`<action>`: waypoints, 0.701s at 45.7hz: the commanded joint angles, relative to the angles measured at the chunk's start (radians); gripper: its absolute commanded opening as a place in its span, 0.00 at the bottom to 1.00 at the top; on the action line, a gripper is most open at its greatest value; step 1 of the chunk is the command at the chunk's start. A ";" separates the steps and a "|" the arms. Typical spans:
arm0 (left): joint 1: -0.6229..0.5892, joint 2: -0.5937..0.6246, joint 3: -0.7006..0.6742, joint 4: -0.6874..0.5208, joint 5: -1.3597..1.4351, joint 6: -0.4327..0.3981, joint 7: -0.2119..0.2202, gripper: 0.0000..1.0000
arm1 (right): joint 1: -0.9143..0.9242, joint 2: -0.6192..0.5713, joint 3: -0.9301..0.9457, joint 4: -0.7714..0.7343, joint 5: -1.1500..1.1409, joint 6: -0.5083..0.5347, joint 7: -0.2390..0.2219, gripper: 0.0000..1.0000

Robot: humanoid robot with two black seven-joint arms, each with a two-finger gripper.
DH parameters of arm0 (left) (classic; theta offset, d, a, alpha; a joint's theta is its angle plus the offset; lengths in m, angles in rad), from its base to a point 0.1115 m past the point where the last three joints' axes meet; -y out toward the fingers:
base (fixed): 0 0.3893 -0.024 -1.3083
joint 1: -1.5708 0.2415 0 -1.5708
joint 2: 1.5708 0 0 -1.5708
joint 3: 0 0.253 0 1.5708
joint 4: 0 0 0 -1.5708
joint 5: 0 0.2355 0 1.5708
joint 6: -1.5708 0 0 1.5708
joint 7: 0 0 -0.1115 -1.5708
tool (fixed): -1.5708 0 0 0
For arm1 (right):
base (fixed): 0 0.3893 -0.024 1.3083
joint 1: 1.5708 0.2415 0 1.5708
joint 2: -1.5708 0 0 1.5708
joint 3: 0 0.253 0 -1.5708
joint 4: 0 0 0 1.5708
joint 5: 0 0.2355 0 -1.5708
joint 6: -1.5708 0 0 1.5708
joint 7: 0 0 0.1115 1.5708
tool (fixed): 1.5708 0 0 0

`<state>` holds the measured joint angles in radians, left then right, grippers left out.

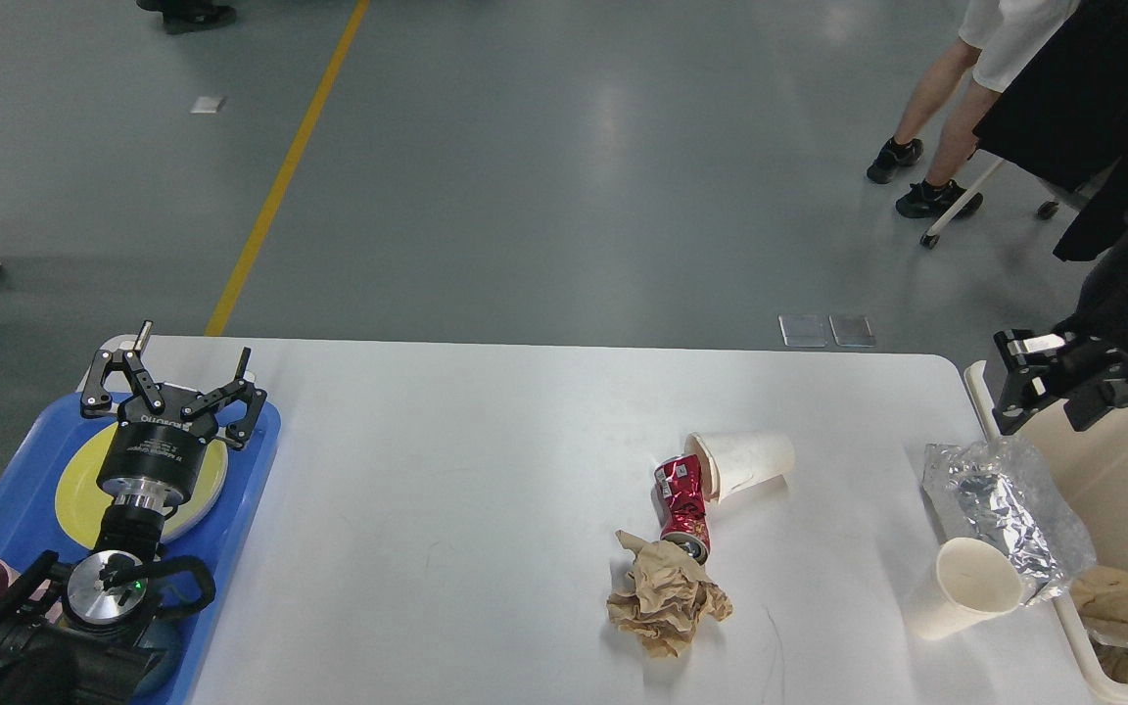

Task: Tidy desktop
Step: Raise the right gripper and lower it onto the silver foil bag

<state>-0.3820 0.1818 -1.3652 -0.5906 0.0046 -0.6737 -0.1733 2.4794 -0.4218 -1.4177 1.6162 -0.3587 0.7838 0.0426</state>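
Half tidied at best: cups, red can (683, 507), brown paper (665, 603), foil (1003, 509) litter tabletop (446, 490); left tool (172, 387) spread empty (right tool (1039, 387) possibly spread, unclear).

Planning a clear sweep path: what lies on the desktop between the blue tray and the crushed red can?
Head view: only bare desktop between the blue tray and the crushed red can.

Table (486, 470): large white rectangular top, rounded corners, smooth and plain. Lies flat and level, spanning most of the lower view. Far edge borders grey floor; left end partly under a blue tray, right end beside a cream bin.
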 commanded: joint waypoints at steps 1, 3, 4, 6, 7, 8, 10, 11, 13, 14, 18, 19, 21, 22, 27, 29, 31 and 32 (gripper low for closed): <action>0.000 -0.001 0.000 -0.001 0.000 -0.001 0.000 0.97 | -0.026 -0.005 0.002 -0.004 0.000 -0.049 -0.006 1.00; 0.000 -0.001 0.000 -0.001 0.000 -0.001 0.000 0.97 | -0.052 -0.005 0.006 -0.004 -0.003 -0.075 -0.006 1.00; 0.000 -0.001 0.000 -0.001 0.000 -0.001 0.000 0.97 | -0.068 -0.002 0.008 -0.006 -0.005 -0.092 -0.006 1.00; 0.000 0.001 0.000 -0.001 0.000 -0.001 0.000 0.97 | -0.099 0.002 0.011 -0.009 -0.009 -0.132 -0.006 1.00; 0.000 -0.001 0.000 0.000 0.000 -0.001 0.000 0.97 | -0.114 0.003 0.013 -0.010 -0.011 -0.153 -0.007 1.00; 0.000 -0.001 0.000 -0.001 0.000 -0.001 0.000 0.97 | -0.126 0.003 0.013 -0.012 -0.013 -0.178 -0.007 1.00; 0.000 -0.001 0.000 -0.001 0.000 -0.001 0.000 0.97 | -0.155 0.003 0.014 -0.022 -0.011 -0.234 -0.007 1.00; 0.000 -0.001 0.000 0.000 0.000 -0.001 0.000 0.97 | -0.172 0.003 0.017 -0.028 -0.011 -0.265 -0.007 1.00; 0.000 -0.001 0.000 -0.001 0.000 -0.001 0.000 0.97 | -0.217 -0.002 0.026 -0.036 -0.011 -0.332 -0.007 1.00; 0.000 -0.001 0.000 -0.001 0.000 -0.001 0.000 0.97 | -0.247 -0.002 0.035 -0.042 -0.013 -0.365 -0.007 1.00; 0.000 -0.001 0.000 -0.001 0.000 -0.001 0.000 0.97 | -0.374 0.000 0.077 -0.087 -0.022 -0.472 -0.006 1.00; 0.000 -0.001 0.000 -0.001 0.000 -0.001 0.000 0.97 | -0.402 -0.003 0.082 -0.107 -0.025 -0.489 -0.003 1.00; 0.000 -0.001 0.000 -0.001 0.000 -0.001 0.000 0.97 | -0.460 0.000 0.085 -0.157 -0.045 -0.500 0.003 0.99; 0.000 -0.001 0.000 -0.001 0.000 -0.001 0.000 0.97 | -0.487 0.000 0.086 -0.180 -0.058 -0.500 0.005 0.99; 0.000 -0.001 0.000 -0.001 0.000 -0.003 0.000 0.97 | -0.634 0.000 0.121 -0.301 -0.150 -0.500 0.026 0.99; 0.000 -0.001 0.000 -0.001 0.000 -0.003 0.000 0.97 | -0.707 0.003 0.135 -0.360 -0.181 -0.500 0.052 0.99; 0.000 -0.001 0.000 -0.001 0.000 -0.003 0.000 0.97 | -0.789 0.005 0.152 -0.419 -0.200 -0.500 0.080 0.99; 0.000 -0.001 0.000 -0.001 0.000 -0.003 0.000 0.97 | -0.830 0.005 0.160 -0.453 -0.204 -0.500 0.092 0.99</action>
<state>-0.3820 0.1810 -1.3652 -0.5923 0.0046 -0.6755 -0.1733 1.8359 -0.4211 -1.2961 1.3077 -0.5076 0.2844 0.0772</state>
